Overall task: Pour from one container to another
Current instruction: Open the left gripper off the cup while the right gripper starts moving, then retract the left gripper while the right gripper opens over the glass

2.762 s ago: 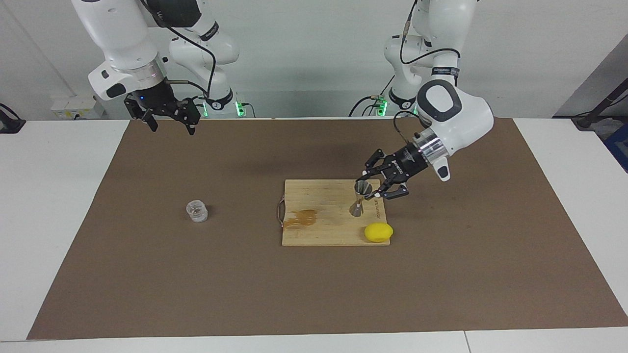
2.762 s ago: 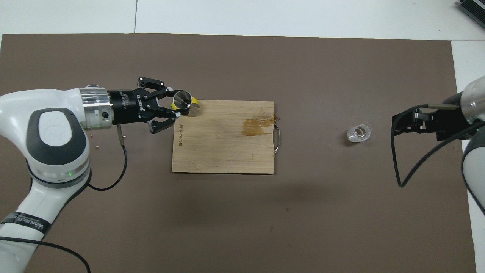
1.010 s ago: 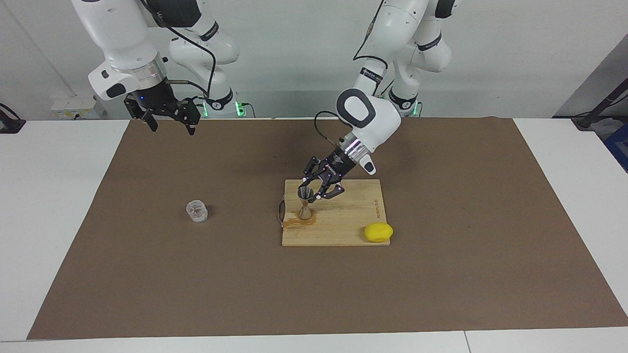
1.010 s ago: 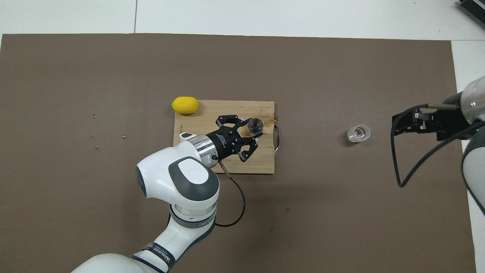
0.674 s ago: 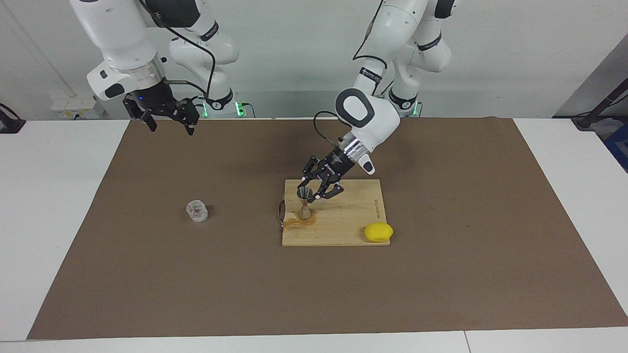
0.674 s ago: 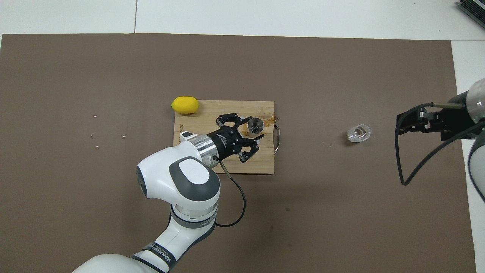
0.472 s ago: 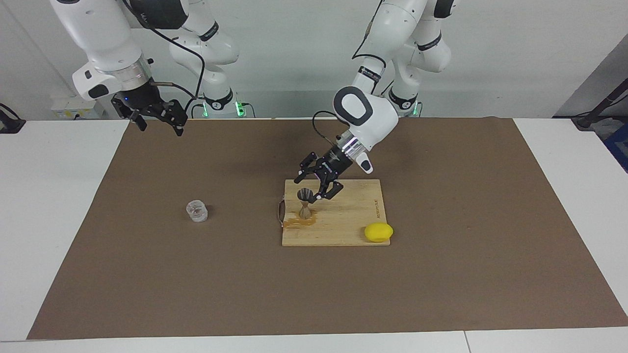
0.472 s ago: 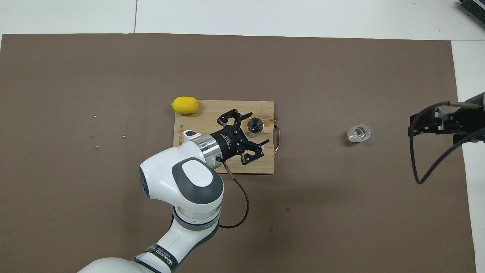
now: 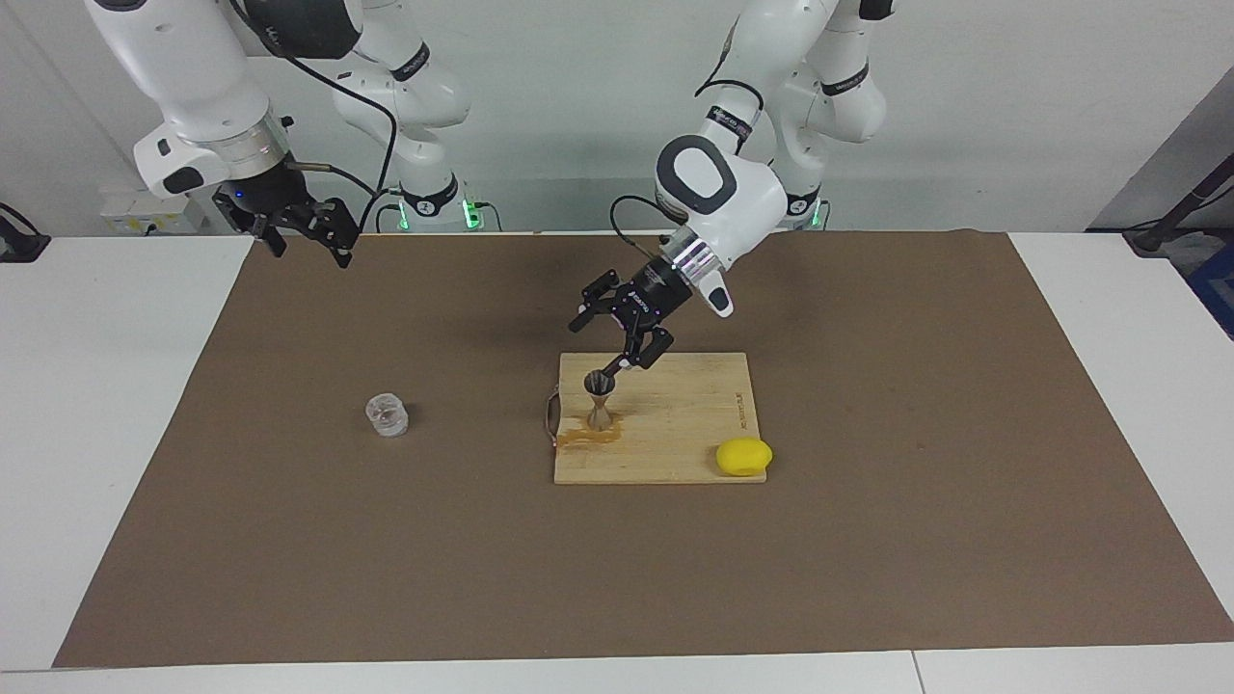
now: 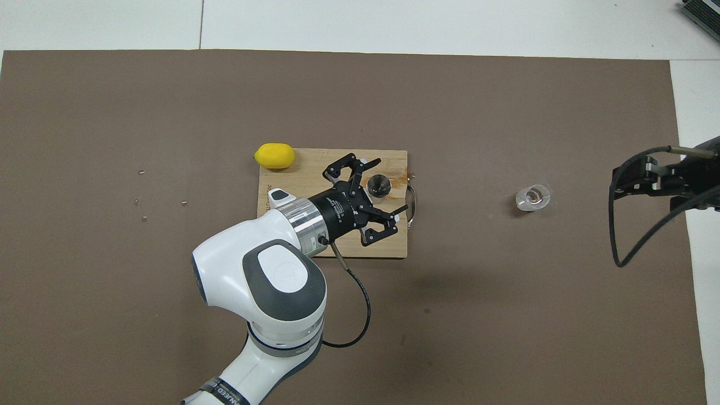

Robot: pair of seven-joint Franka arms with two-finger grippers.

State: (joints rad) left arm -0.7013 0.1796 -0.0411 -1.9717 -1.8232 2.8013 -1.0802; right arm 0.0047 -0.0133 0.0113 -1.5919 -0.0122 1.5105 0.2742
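Note:
The metal jigger point(image 9: 600, 403) stands upright on the wooden cutting board point(image 9: 675, 434), at the board's end toward the right arm; it also shows in the overhead view point(image 10: 378, 185). My left gripper point(image 9: 603, 342) is open and empty, raised just above the jigger and clear of it point(image 10: 387, 187). The clear glass tumbler point(image 9: 388, 415) stands on the brown mat toward the right arm's end point(image 10: 532, 197). My right gripper point(image 9: 313, 249) is open and empty, up in the air over the mat's edge by its base point(image 10: 616, 185).
A yellow lemon point(image 9: 743, 456) lies at the board's corner toward the left arm's end, farther from the robots point(image 10: 274, 156). A brown spill stain point(image 9: 588, 439) marks the board at the jigger's foot. The board has a metal handle point(image 10: 413, 207).
My left gripper carried the jigger across the board toward the right arm's end, set it down, opened and lifted away. My right gripper drifted outward toward its end of the table.

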